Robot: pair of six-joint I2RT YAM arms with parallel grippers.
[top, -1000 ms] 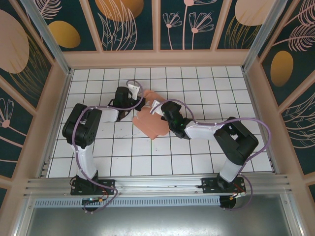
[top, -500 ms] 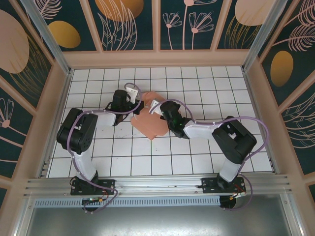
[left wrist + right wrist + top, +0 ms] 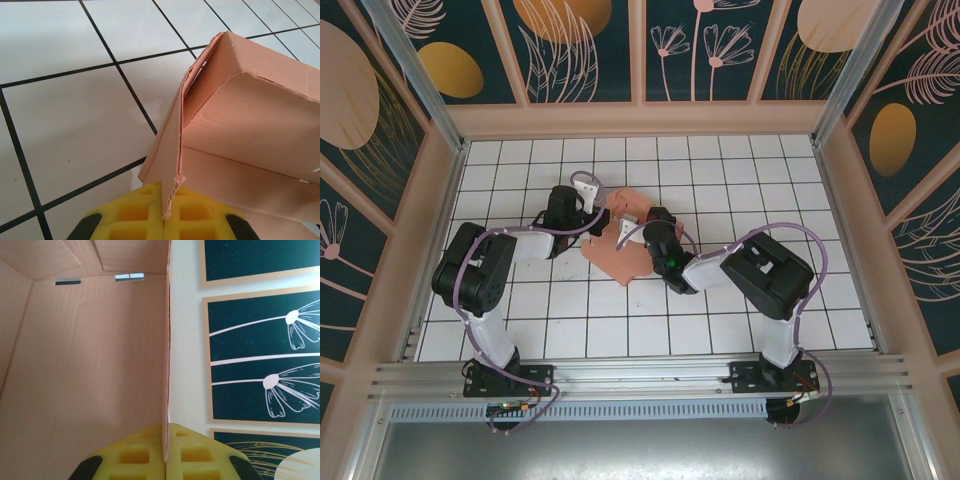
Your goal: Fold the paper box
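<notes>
1. The left arm (image 3: 480, 275) rises from its base at the near left of the white tiled table (image 3: 530, 330) and bends right toward the middle.
2. The left jaws are clenched on the paper box (image 3: 623, 252). In the left wrist view the yellow pads (image 3: 132, 215) press together with a thin card edge caught between them.
3. From that view the paper box (image 3: 250, 115) is partly folded: one wall stands up from the tiles and meets a second panel at a raised corner.
4. From above, the salmon-pink box sits about mid-table, between the two arms, with its near part lying low on the tiles and its far part lifted.
5. The right jaws are clenched on the box too. In the right wrist view the yellow pads (image 3: 197, 455) pinch an upright card wall, and the box's inside (image 3: 90, 370) spreads to the left of it, with two small slots near its far fold.
6. The right arm (image 3: 765, 275) comes from the near right base and reaches left to the box.
7. Dark panels with pale flower prints (image 3: 260, 340) line the enclosure beyond.
</notes>
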